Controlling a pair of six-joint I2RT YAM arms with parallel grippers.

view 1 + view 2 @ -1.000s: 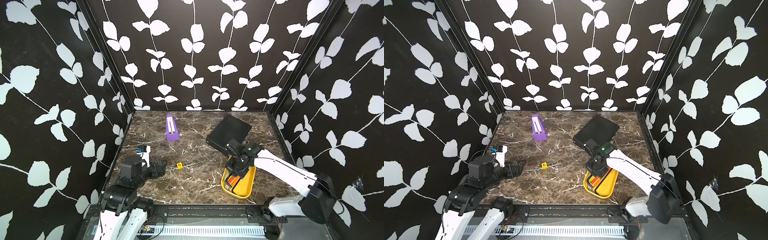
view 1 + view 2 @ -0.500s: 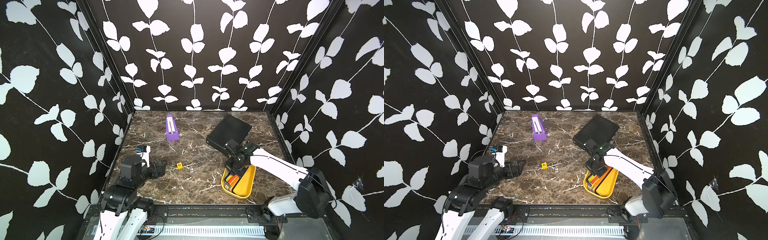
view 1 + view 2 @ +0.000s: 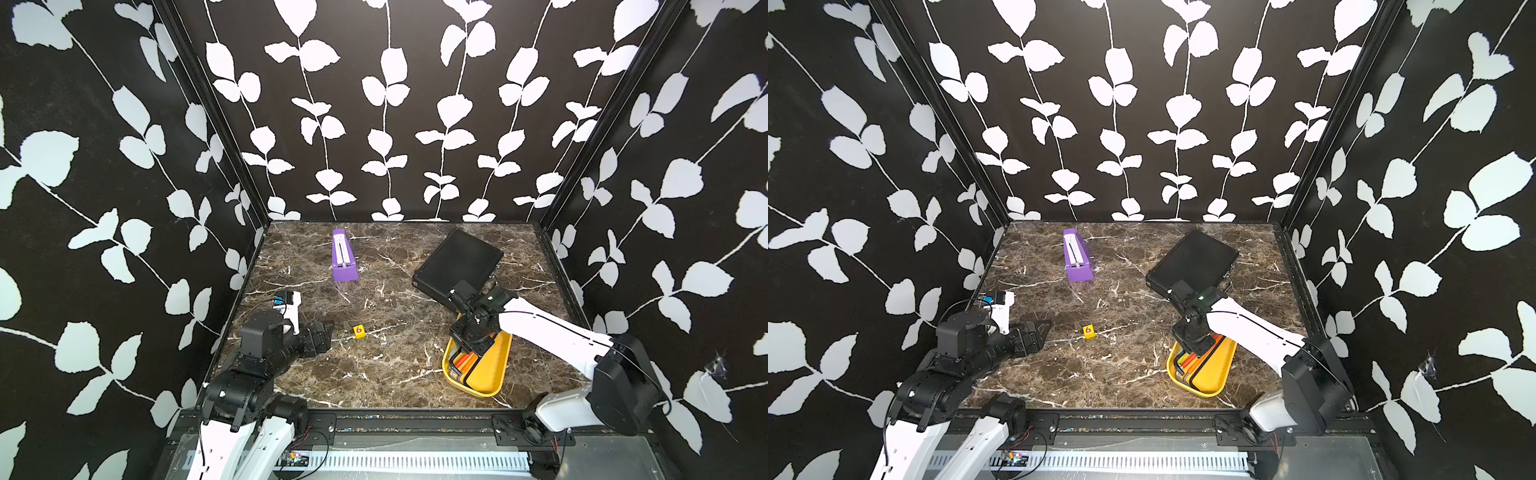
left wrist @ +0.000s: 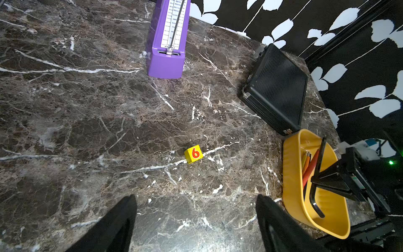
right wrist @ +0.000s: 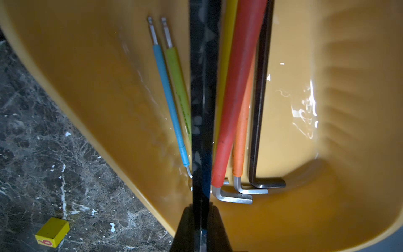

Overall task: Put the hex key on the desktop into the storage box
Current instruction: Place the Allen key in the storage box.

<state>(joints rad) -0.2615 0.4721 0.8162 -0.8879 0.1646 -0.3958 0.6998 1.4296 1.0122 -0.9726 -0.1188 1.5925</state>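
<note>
In both top views the right tool [image 3: 471, 351] [image 3: 1196, 348] hangs over the far end of the shallow bright yellow plastic storage box [image 3: 492, 376] [image 3: 1214, 376], which sits at the lower right of the dark brown marble-patterned surface [image 3: 374, 374] [image 3: 1100, 374]. The right wrist view shows this tool [image 5: 201, 218] pinched together on a long L-shaped black hex key [image 5: 201, 98], gripped near its bend. The shaft runs lengthwise over the storage box [image 5: 87, 65].

In the left wrist view the black hex key [image 4: 321, 152] slants down into the storage box [image 4: 290, 174], its short bent end low between the walls. Whether it touches the floor there I cannot tell.

Other hex keys lie side by side in the storage box: a blue-sleeved key [image 5: 170, 104], a green-sleeved key [image 5: 178, 80], a thick red-sleeved key [image 5: 237, 87], an orange-sleeved key [image 5: 242, 141] and a bare dark key [image 5: 259, 109].

The left tool [image 3: 322, 336] [image 3: 1038, 332] [image 4: 196, 218] hovers low at the lower left of the surface, its fingers [image 4: 122, 224] spread well apart and holding nothing.

A small yellow cube with a red 6 [image 3: 359, 330] [image 3: 1088, 331] lies near the middle. A purple metronome [image 3: 344, 259] [image 3: 1077, 257] stands at the far left, and a black ribbed case [image 3: 457, 262] [image 3: 1192, 262] lies at the far right, just beyond the storage box.
</note>
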